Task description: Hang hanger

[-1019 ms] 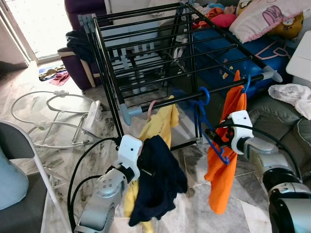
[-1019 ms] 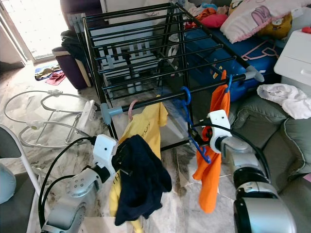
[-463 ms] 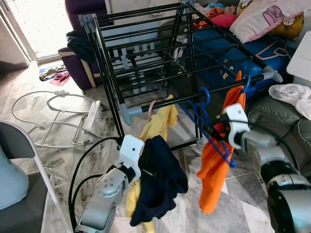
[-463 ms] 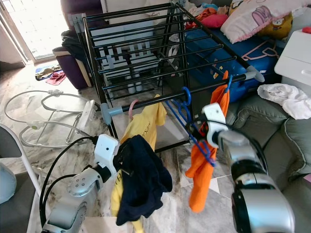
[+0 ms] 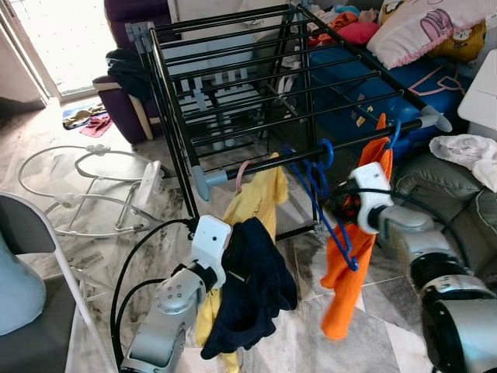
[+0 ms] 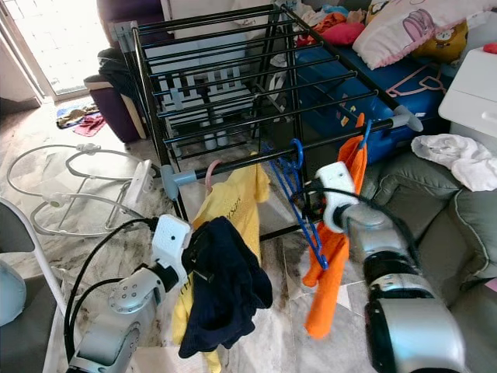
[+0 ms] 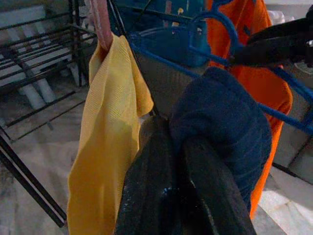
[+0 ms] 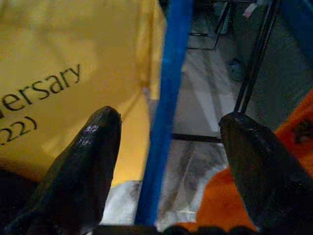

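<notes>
A black drying rack (image 5: 256, 85) stands before me. An empty blue hanger (image 5: 332, 210) is hooked on its front rail, between a yellow shirt (image 5: 255, 198) on a pink hanger and an orange shirt (image 5: 353, 256) on another blue hanger. My right gripper (image 5: 335, 208) is level with the empty hanger's lower part. In the right wrist view the right gripper (image 8: 169, 119) is open, its fingers (image 8: 83, 156) set either side of the blue hanger bar (image 8: 164, 98). Lower left, my left gripper (image 7: 178, 191) is shut on a dark navy garment (image 5: 250, 284) that hangs in front of the yellow shirt.
A white wire bouncer frame (image 5: 85, 186) lies on the marble floor at left, with a grey folding chair (image 5: 31, 249) nearer me. A grey sofa (image 5: 458, 210) with a white cloth (image 5: 466, 151) fills the right. Blue bags (image 5: 373, 78) and pillows (image 5: 419, 27) sit behind the rack.
My right gripper has drawn left toward the rack, and the blue hanger and orange shirt have swung out and settled back. The left arm and navy garment have barely moved.
</notes>
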`<state>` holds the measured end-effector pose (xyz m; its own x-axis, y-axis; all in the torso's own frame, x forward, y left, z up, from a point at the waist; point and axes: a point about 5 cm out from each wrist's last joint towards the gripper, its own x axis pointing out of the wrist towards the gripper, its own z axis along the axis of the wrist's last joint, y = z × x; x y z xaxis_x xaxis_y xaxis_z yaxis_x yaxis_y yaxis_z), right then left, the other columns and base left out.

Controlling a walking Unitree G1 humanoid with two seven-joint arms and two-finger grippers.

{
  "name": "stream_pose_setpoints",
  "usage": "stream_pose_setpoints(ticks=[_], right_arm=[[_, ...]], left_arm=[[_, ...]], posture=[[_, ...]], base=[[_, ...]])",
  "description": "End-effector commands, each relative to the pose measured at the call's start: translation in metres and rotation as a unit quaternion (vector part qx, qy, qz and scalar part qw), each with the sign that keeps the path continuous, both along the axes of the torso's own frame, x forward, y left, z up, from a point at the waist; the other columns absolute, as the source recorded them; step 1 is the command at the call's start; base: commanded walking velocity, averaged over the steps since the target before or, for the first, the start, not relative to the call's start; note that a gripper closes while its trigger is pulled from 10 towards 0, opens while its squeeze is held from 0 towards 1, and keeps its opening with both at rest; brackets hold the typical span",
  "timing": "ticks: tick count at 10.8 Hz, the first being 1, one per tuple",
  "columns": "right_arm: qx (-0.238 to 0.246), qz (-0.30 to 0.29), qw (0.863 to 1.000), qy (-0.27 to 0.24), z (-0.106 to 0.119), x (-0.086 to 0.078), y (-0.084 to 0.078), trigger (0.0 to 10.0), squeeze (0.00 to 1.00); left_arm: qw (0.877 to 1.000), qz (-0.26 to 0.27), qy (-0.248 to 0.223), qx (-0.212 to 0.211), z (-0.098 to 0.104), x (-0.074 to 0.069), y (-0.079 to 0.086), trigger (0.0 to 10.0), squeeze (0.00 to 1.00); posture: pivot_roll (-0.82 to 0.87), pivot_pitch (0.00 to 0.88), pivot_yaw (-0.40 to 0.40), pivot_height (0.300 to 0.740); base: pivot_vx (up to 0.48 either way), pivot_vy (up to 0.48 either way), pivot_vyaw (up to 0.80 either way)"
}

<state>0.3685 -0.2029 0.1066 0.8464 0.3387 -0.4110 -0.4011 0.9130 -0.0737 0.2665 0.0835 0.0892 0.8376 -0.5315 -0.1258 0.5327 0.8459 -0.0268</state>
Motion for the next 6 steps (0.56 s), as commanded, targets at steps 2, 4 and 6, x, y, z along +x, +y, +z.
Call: stream_pose_setpoints(ticks=[2, 4, 6], right_arm=[[0.009, 0.009, 1.000, 0.007, -0.003, 0.001, 0.011, 1.5, 0.00], [0.013, 0.012, 1.000, 0.019, -0.012, -0.004, 0.014, 0.0, 0.00], [0.007, -0.012, 0.999, 0.030, -0.017, -0.008, 0.004, 0.0, 0.00]], left_arm=[[1.000, -0.002, -0.001, 0.004, 0.002, 0.003, 0.000, 10.0, 0.00], [1.000, 0.000, 0.003, 0.005, 0.001, 0.003, 0.000, 10.0, 0.00], [1.000, -0.002, 0.007, 0.004, 0.000, 0.003, -0.001, 10.0, 0.00]], posture=[[-0.12, 0.000, 0.063, 0.740], [-0.12, 0.000, 0.062, 0.740], [-0.12, 0.000, 0.064, 0.740]], base=[[0.000, 0.000, 0.00], [0.000, 0.000, 0.00], [0.000, 0.000, 0.00]])
